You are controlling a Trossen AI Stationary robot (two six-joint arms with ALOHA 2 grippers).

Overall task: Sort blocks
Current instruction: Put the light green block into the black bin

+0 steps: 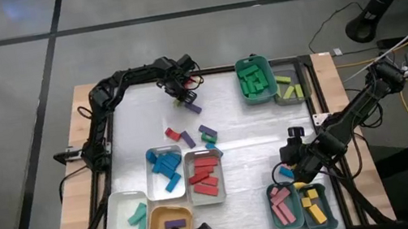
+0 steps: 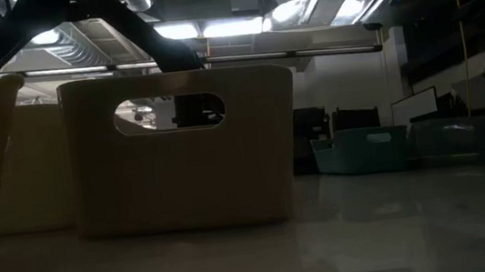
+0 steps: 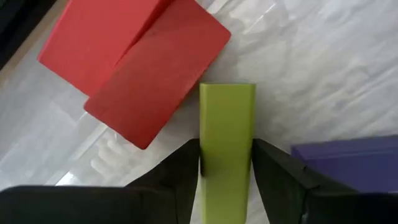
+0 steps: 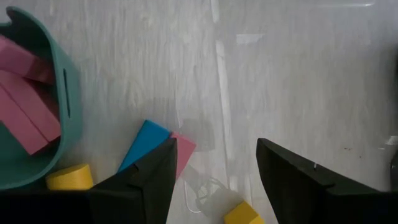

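My left gripper (image 1: 184,94) reaches to the table's far middle, points down and is shut on a lime block (image 3: 227,140). Beside that block lie two red blocks (image 3: 134,68) and a purple block (image 3: 348,165) flat on the white tabletop. My right gripper (image 1: 290,168) hangs open at the near right, with nothing between its fingers. Below it lie a blue block (image 4: 143,144), a pink block (image 4: 182,149) and yellow blocks (image 4: 68,177). More loose blocks (image 1: 191,137) lie at the table's middle. My left gripper pinches the lime block's two long sides (image 3: 227,171) between its two fingers (image 3: 180,171). The fingers come from above, pointing down, and lie across the block. Its far end (image 3: 227,93) sticks out past the fingertips. Whether it is clear of the table I cannot tell.
At the far right stand a green tray (image 1: 254,79) with green blocks and a grey tray (image 1: 290,87) with lime ones. Trays with blue (image 1: 165,170), red (image 1: 205,176), teal (image 1: 126,221) and purple (image 1: 168,227) blocks stand near left; teal trays with pink (image 1: 282,205) and yellow (image 1: 314,204) near right.
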